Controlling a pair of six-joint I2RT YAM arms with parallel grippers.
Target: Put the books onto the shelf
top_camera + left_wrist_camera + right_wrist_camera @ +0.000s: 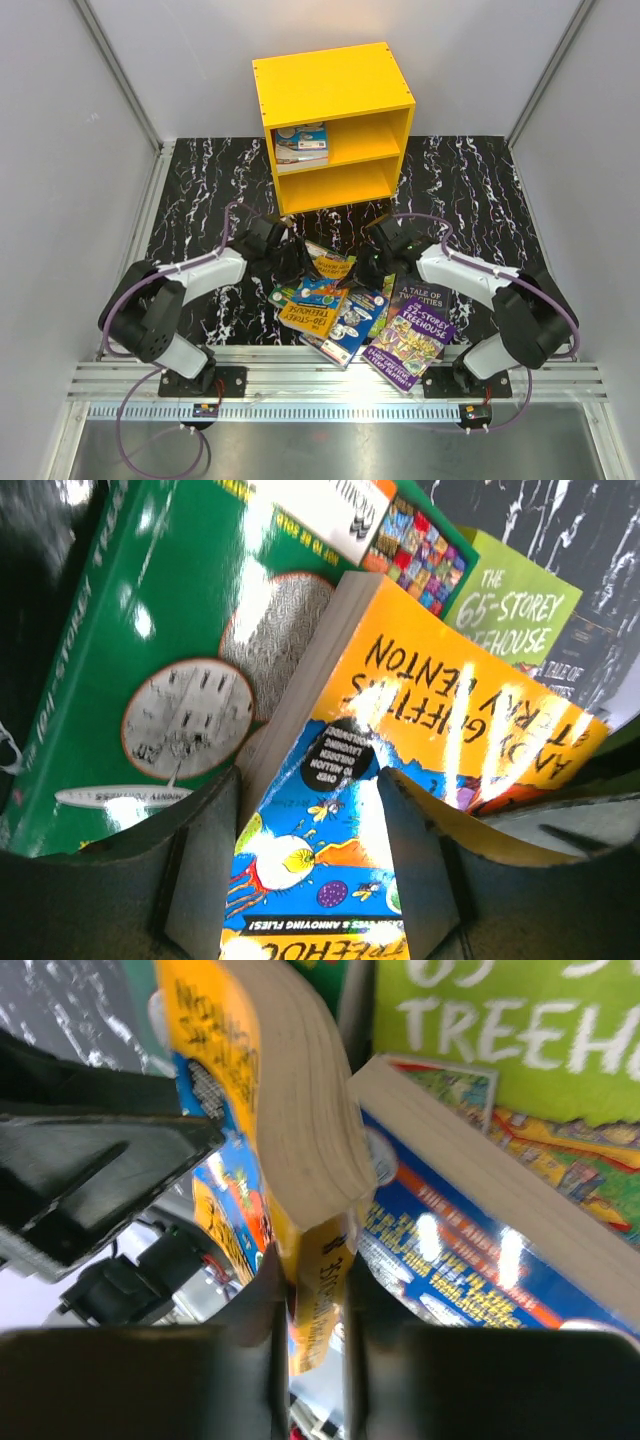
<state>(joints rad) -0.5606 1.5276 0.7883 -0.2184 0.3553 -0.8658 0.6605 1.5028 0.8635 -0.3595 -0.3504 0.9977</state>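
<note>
Between the two arms an orange-and-blue book point(328, 265) stands tilted up off the pile of books point(390, 325). My right gripper point(372, 262) is shut on its lower edge; in the right wrist view the yellow cover point(318, 1290) is pinched at the gripper point(312, 1270). My left gripper point(295, 258) is open at the book's other side. In the left wrist view the book point(330, 810) sits between the spread fingers of that gripper point(310, 780), one finger across the cover. The yellow shelf point(330, 85) stands behind, a stack of books in its upper compartment.
A green book point(150, 630) and a lime "65-Storey" book point(510, 620) lie under the raised one, a blue book point(480, 1250) beside it. A purple book point(415, 340) lies nearest the metal rail point(330, 385). Grey walls close in the black marbled table point(200, 190).
</note>
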